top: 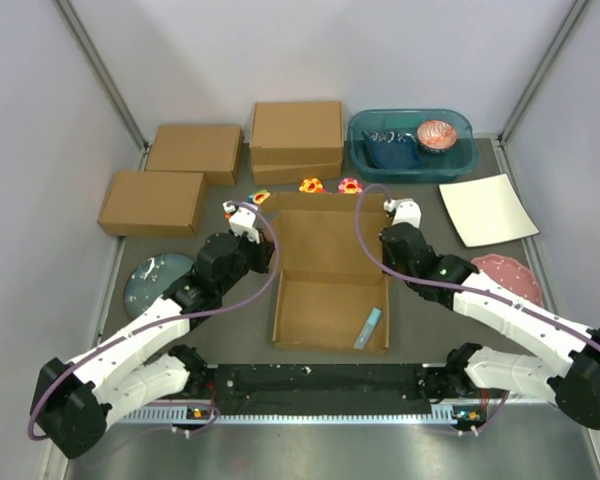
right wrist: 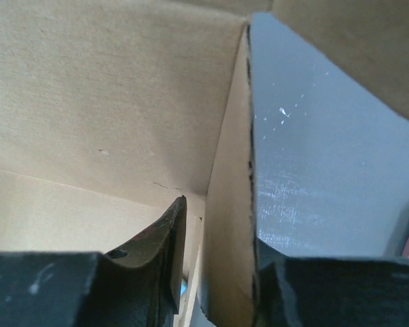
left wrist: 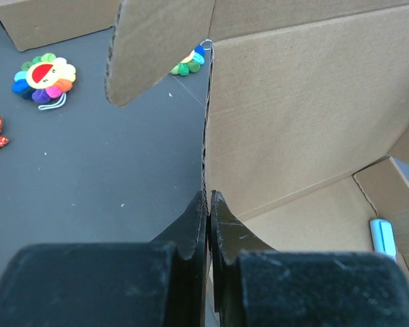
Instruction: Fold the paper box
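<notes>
- The paper box [top: 320, 310] lies open at the middle of the dark table [top: 130, 250], just ahead of my two bases. Its shallow tray is nearest me, and the lid panel [top: 325, 235] rises from the tray's far edge.
- My left gripper [left wrist: 208, 204] is at the box's left side, near the corner where tray meets lid. Its jaws are pressed together on the left edge of the raised lid, with the cardboard edge pinched between them.
- Above that pinch, a rounded flap [left wrist: 157, 48] juts out over the table from the top of the box.
- My right gripper [right wrist: 218, 231] is at the matching corner on the right side. Its jaws straddle the right edge of the raised lid, one finger on its inner side and one outside. The inner finger [right wrist: 167, 252] stands a little clear of the cardboard, so the jaws are parted and not clamping.
- A small light-blue stick [top: 368, 328] lies on the tray floor near the front right corner.
- Three closed cardboard boxes [top: 193, 150] stand at the back left, well apart from the one I hold.
- A colourful flower toy [left wrist: 44, 76] lies on the table beyond my left fingers.
- A teal bin [top: 365, 150] sits at the back right, with a white square sheet [top: 487, 208] just in front of it.
</notes>
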Robot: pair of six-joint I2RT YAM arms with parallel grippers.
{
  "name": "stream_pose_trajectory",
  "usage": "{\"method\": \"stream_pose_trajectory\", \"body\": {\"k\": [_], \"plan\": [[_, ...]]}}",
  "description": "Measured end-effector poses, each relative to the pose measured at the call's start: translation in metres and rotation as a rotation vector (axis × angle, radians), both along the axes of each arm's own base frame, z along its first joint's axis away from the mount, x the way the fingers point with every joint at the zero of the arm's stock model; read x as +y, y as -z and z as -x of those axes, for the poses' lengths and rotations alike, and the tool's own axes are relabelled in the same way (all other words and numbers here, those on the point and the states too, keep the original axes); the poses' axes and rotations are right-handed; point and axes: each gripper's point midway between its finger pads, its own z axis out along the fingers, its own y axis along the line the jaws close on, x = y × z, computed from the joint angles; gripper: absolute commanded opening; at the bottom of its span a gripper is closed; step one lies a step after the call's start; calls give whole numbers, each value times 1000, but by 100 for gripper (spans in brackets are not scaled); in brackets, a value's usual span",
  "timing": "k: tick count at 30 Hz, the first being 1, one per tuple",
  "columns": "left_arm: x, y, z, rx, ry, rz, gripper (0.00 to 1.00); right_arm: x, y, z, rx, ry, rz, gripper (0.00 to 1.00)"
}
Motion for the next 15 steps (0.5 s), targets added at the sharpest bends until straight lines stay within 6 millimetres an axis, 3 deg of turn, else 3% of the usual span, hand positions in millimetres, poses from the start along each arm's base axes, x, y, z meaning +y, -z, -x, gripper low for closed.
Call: {"method": "stream_pose_trajectory", "body": {"k": [10, 15], "plan": [[-1, 0, 14, -54, -18, 54, 0, -5, -4, 11, 21, 7, -7, 4], [-7, 0, 21, -88, -38, 87, 0, -7, -2, 15, 14, 25, -2, 1]]}}
